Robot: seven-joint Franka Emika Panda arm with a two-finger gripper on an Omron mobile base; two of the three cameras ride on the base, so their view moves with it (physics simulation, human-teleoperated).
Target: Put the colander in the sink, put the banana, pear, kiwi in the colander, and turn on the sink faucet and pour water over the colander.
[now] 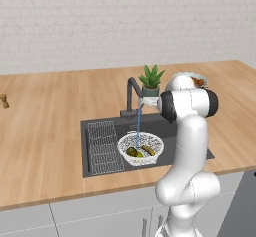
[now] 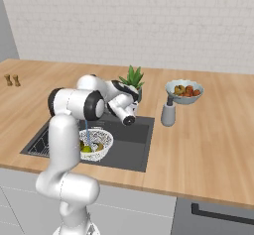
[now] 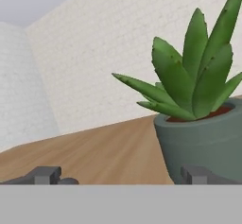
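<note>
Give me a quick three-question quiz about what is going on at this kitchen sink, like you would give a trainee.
1. True or false: the water from the sink faucet falls into the colander.
2. What sits at the left end of the sink in the left base view?
A) wire rack
B) potted plant
C) fruit bowl
3. Is the gripper open or shut?

Key: 1 true; 2 A; 3 open, holding nothing, with the potted plant close ahead of it.
</note>
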